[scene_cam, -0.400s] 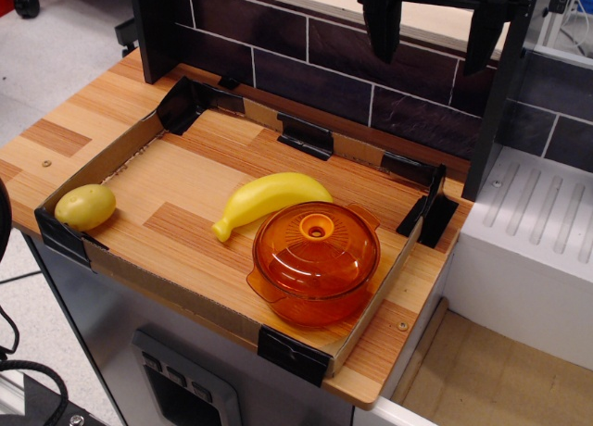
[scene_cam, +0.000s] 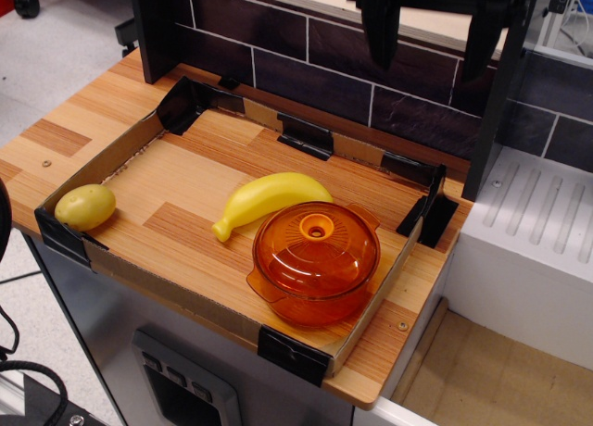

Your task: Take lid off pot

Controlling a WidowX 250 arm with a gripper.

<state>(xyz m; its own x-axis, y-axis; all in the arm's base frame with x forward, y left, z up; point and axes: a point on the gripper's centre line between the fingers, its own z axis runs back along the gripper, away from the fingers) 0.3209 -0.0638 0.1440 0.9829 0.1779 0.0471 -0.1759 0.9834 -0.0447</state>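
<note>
The orange translucent pot [scene_cam: 310,306] stands at the front right corner of the wooden tray [scene_cam: 176,176]. The domed orange lid [scene_cam: 315,250] sits on it, with its ring knob [scene_cam: 317,228] on top. My gripper [scene_cam: 431,60] hangs high at the top right of the view, well above and behind the pot. Its two black fingers [scene_cam: 381,28] point down, set wide apart, with nothing between them.
A yellow banana [scene_cam: 269,200] lies just left of the pot, touching or nearly touching it. A yellow potato [scene_cam: 84,206] sits at the tray's front left corner. A dark brick wall [scene_cam: 306,65] stands behind, and a white sink drainer [scene_cam: 537,231] is to the right.
The gripper has shifted slightly downward; the pot, lid, banana and potato have not moved.
</note>
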